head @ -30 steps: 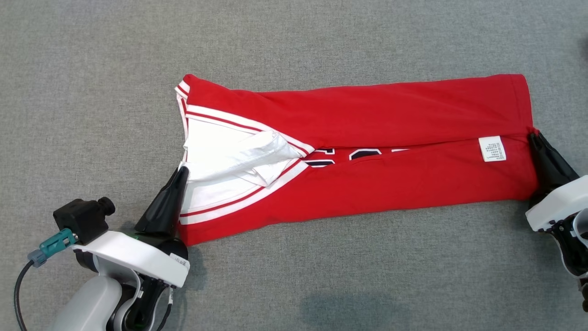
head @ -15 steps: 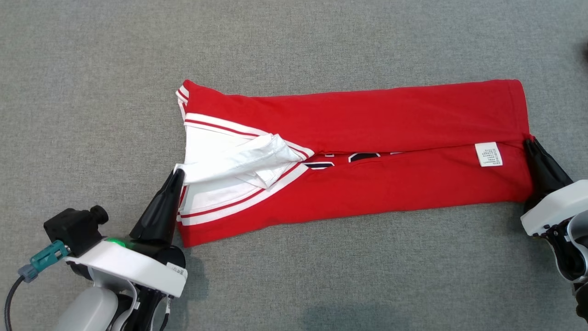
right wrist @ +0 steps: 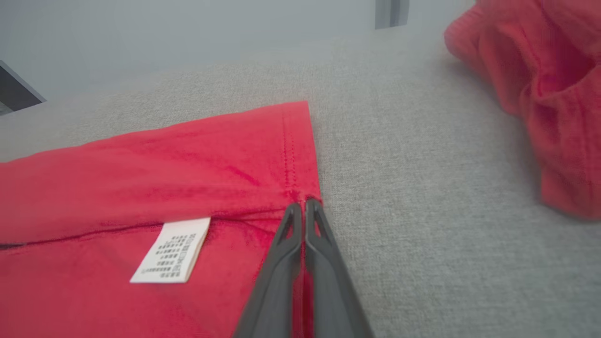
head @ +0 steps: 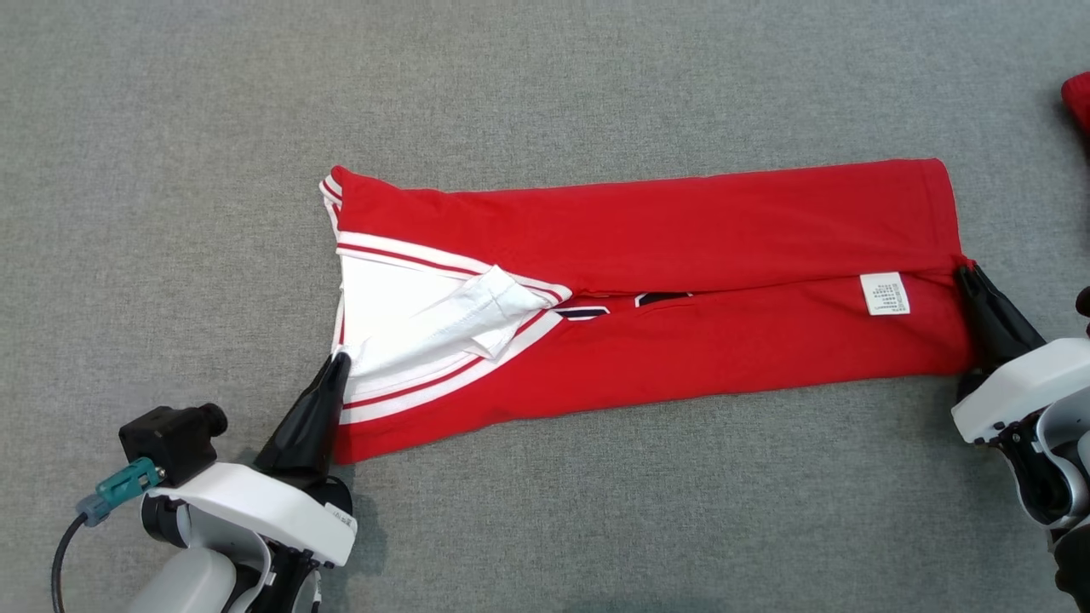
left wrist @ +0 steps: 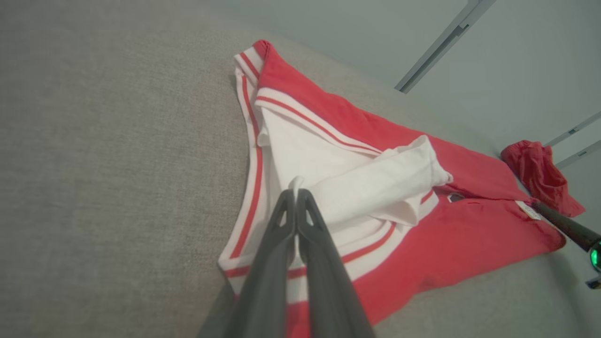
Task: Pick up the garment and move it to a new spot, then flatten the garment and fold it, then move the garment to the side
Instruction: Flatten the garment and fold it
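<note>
I see the grey woven surface across the whole head view. The red jersey garment with white striped trim lies on it, folded lengthwise across the centre of the frame. A crumpled red cloth sits at the upper right edge, well apart. My left gripper, lower left, pinches the garment's white edge, fingers together. My right gripper, mid right, is clamped on the red hem. A small white care label lies near it.

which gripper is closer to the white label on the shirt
Right. The right gripper pinches the hem of the garment, just beside the label. The left gripper pinches the white collar end, far across the garment from the label.
</note>
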You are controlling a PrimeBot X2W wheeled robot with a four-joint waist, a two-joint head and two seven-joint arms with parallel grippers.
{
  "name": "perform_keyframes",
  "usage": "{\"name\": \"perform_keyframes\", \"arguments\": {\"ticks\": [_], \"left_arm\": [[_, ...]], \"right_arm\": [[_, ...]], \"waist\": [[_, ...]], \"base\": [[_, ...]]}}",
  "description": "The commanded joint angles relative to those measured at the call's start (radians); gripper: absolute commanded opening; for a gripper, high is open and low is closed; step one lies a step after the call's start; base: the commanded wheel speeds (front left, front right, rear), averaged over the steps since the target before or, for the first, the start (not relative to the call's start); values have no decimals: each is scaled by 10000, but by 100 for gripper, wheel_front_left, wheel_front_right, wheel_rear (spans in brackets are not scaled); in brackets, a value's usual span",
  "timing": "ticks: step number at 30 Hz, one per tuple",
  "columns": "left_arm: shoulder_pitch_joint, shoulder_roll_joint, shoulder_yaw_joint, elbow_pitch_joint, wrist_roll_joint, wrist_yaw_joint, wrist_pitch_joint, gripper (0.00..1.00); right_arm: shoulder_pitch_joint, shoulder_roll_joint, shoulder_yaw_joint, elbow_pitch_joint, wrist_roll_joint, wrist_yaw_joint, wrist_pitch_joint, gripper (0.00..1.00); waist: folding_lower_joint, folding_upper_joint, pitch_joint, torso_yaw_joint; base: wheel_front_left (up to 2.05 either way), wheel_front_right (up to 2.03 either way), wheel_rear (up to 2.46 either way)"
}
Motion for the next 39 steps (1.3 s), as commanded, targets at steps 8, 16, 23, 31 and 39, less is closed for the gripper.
{"name": "perform_keyframes", "arguments": {"ticks": [8, 16, 23, 31, 39], "left_arm": [[-40, 373, 377, -144, 116, 139, -69, 0], [-160, 119, 224, 418, 271, 176, -207, 100], [-71, 225, 1000, 336, 530, 553, -658, 100], [565, -428, 3278, -558, 1670, 1025, -810, 100], [1372, -2202, 5428, -1419, 3429, 147, -814, 100]], "right_arm": [[750, -303, 59, -311, 83, -29, 11, 0], [735, -59, -102, -44, -127, -29, -243, 100], [587, 16, -649, -87, -743, -29, -899, 100], [575, 631, -1099, -937, -1758, -29, -1261, 100], [1096, 1904, -1560, -2600, -3044, -29, -1298, 100]], "waist": [[0, 0, -302, -57], [0, 0, -413, -106], [0, 0, -666, -140], [0, 0, -1198, -214], [0, 0, -1921, -308]], "base": [[0, 0, 0], [0, 0, 0], [0, 0, 0], [0, 0, 0], [0, 0, 0]]}}
